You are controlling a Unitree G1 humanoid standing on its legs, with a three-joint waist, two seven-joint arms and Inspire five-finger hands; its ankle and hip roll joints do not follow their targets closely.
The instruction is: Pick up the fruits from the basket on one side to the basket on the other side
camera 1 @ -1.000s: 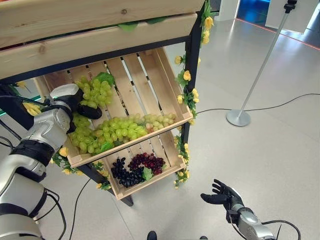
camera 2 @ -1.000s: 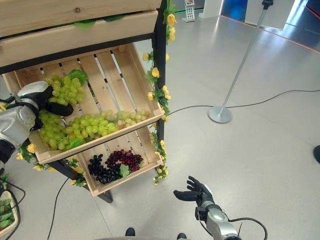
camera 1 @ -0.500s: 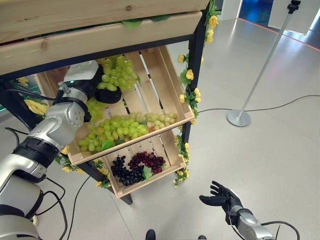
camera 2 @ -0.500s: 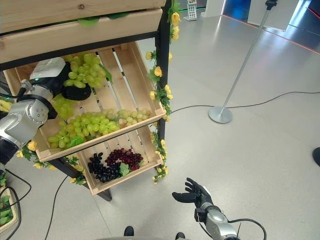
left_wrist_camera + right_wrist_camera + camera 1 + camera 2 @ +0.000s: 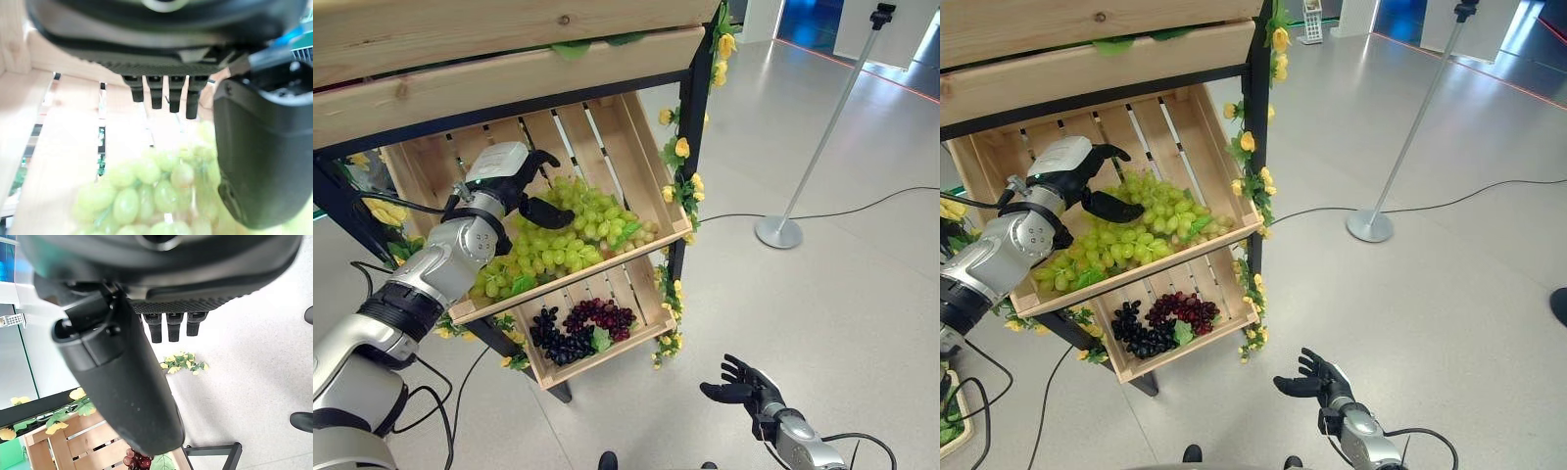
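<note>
Grapes fill the middle wooden crate of a slanted stand: a long heap of green grapes lies along the crate's lower front edge, and one green bunch sits a little higher on the slats, toward the right end of the heap. The left hand hangs just above and to the left of that bunch, fingers spread and thumb standing apart — nothing is between them. In the left wrist view the straight fingers point over the pale slats, with the bunch lying loose below them beside the thumb.

Below, a lower crate holds dark grapes on the left and red grapes to their right, the two clusters touching, a green leaf between them. Yellow flowers with leaves run down the stand's black right post.

Low over the grey floor, well apart from the stand, the right hand is held with fingers spread and empty. A metal pole on a round base stands farther off on the right.
</note>
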